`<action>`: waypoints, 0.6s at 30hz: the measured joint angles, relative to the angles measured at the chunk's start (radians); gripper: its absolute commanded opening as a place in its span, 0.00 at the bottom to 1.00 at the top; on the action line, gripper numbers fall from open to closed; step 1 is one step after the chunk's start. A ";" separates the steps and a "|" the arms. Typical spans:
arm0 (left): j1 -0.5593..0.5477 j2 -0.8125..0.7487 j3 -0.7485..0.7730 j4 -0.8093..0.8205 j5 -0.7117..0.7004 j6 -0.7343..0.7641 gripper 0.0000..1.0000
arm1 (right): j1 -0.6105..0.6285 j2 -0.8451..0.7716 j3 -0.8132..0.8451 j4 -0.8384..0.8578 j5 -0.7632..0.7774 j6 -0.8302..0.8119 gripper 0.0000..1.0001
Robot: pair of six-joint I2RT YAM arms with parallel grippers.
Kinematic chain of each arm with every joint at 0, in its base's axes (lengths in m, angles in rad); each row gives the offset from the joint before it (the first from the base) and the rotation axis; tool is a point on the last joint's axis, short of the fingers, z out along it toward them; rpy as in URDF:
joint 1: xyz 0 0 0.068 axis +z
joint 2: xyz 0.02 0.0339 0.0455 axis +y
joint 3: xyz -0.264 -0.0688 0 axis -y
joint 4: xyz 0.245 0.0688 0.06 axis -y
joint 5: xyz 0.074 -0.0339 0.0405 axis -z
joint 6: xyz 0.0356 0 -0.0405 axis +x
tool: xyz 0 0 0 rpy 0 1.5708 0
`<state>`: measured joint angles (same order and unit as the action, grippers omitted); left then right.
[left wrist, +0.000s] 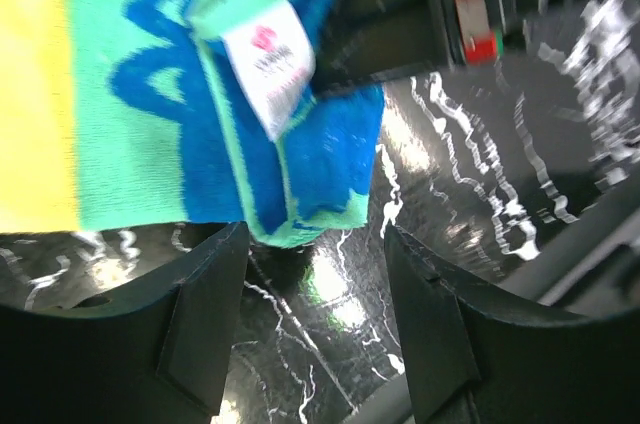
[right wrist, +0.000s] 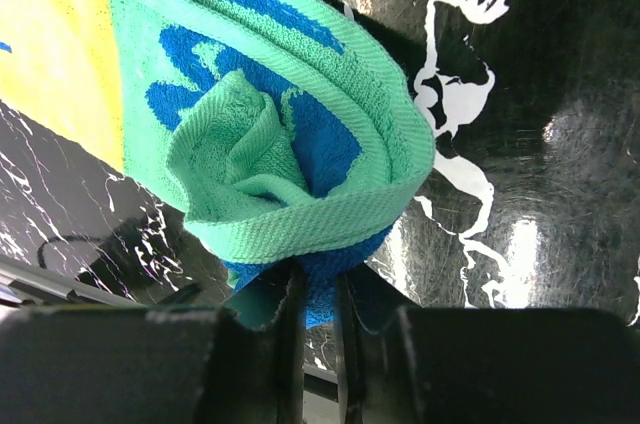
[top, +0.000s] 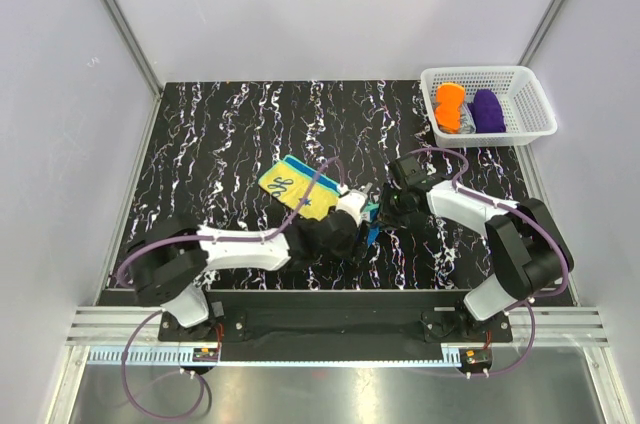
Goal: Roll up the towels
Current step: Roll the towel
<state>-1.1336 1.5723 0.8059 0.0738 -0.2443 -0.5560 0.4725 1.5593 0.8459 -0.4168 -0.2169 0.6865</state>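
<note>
The teal-green, blue and yellow towel point(top: 298, 187) lies mid-table, its near right end curled into a loose roll point(right wrist: 290, 164). My right gripper point(right wrist: 318, 294) is shut on the blue and green edge of that rolled end. It sits at the towel's right corner in the top view point(top: 380, 210). My left gripper point(left wrist: 315, 319) is open, its fingers point(left wrist: 200, 314) just short of the towel's labelled corner point(left wrist: 300, 144), nothing between them. It is beside the right gripper in the top view point(top: 352, 226). The orange towel point(top: 450, 106) lies rolled in the white basket point(top: 532, 94).
The basket stands at the table's far right corner and also holds a purple cloth point(top: 488, 110). The table top point(top: 220, 134) is black marble pattern with white walls on three sides. The two arms nearly touch at the towel; part of the right gripper point(left wrist: 440, 4) shows close in the left wrist view.
</note>
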 measured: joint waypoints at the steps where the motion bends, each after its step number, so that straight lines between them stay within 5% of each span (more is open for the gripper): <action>1: -0.013 0.024 0.012 -0.003 -0.011 0.009 0.61 | 0.000 0.000 0.000 -0.001 0.000 -0.001 0.18; 18: -0.018 0.118 0.041 0.075 -0.037 0.022 0.57 | 0.001 0.000 0.000 -0.019 0.017 -0.010 0.17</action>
<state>-1.1519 1.6901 0.8467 0.1486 -0.2810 -0.5339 0.4732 1.5593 0.8459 -0.4355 -0.1997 0.6765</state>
